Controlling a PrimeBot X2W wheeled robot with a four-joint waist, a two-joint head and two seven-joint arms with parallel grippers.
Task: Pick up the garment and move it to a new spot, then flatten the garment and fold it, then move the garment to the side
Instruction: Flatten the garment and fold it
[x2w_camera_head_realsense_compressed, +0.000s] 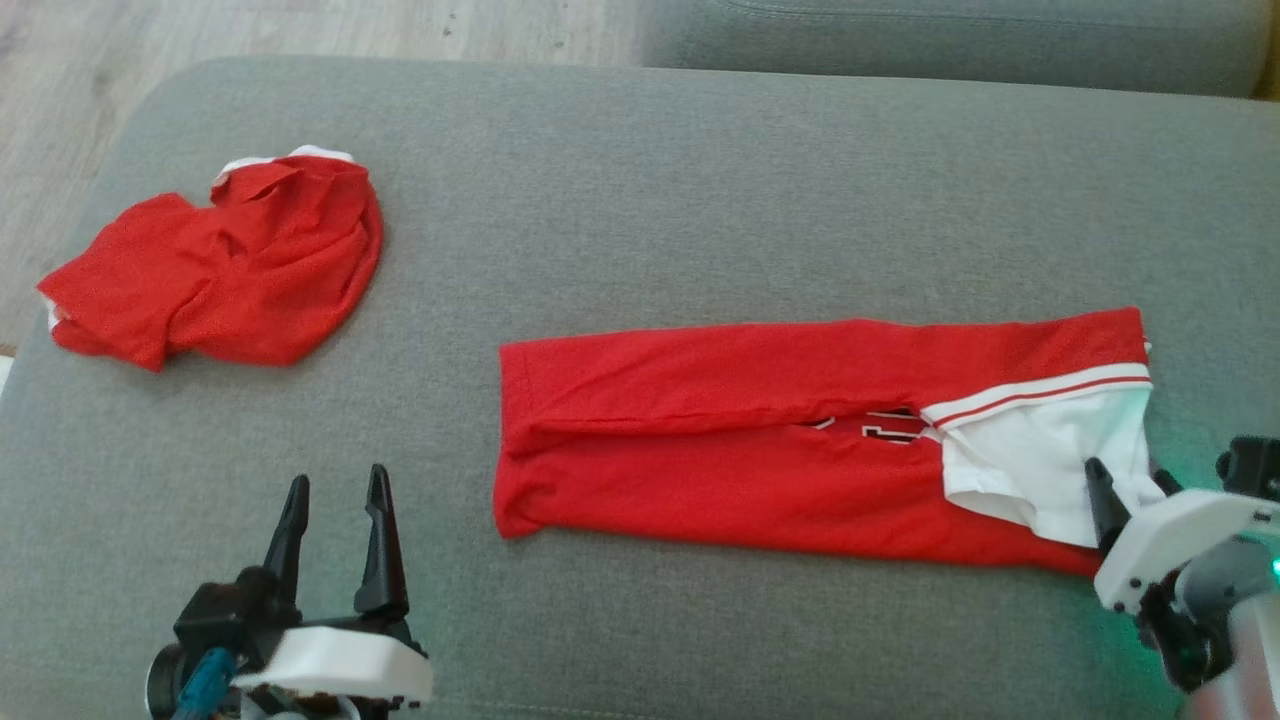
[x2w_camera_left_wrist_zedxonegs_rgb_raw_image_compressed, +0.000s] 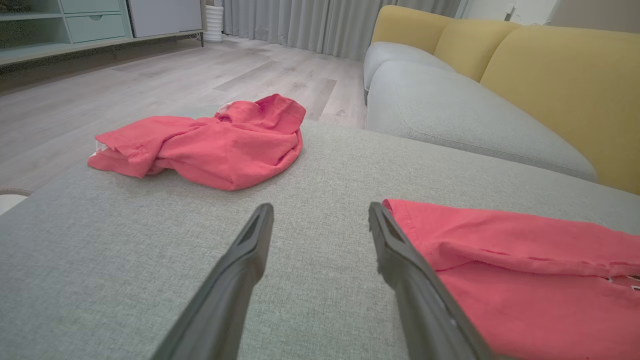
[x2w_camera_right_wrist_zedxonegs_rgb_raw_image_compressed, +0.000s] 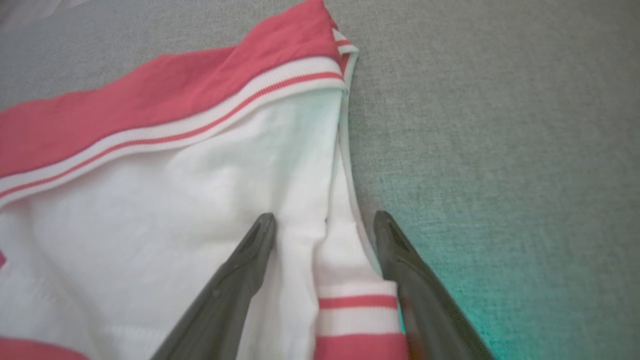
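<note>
Grey woven fabric of a cushion (x2w_camera_head_realsense_compressed: 700, 180) under everything. Toward its right front corner, the folded garment (x2w_camera_head_realsense_compressed: 720, 440): red, doubled into a long band parallel to the front edge, left end near the cushion's middle, right end close to the right edge. At that right end, a white sleeve (x2w_camera_head_realsense_compressed: 1030, 450) topped by a ribbed white trim (x2w_camera_head_realsense_compressed: 1040, 390) with a thin red stripe. Black-and-white lettering just peeping from the fold, too small to read. Near the far left corner, well apart from the band, a crumpled red garment (x2w_camera_head_realsense_compressed: 230, 265) in a loose heap, a little white at its far edge.

By the front edge, left of the band, the left gripper (x2w_camera_head_realsense_compressed: 335, 485): jaws spread wide, nothing between them, above bare cushion, fingers pointing toward the far edge. Near the band's left end, not touching it.

At the right front corner, the right gripper (x2w_camera_head_realsense_compressed: 1128, 480), set at the sleeve's outer edge. Jaws parted, not closed on anything: one finger over white cloth, the other along the sleeve's hem next to bare cushion, a soft ridge of sleeve lying between them. Contact with the cloth impossible to tell. Green glow (x2w_camera_right_wrist_zedxonegs_rgb_raw_image_compressed: 440, 235) on the cushion just beside that gripper.

Beyond the far left corner, pale wood floor (x2w_camera_head_realsense_compressed: 300, 30); beyond the far edge, a grey sofa seat (x2w_camera_head_realsense_compressed: 950, 40).
</note>
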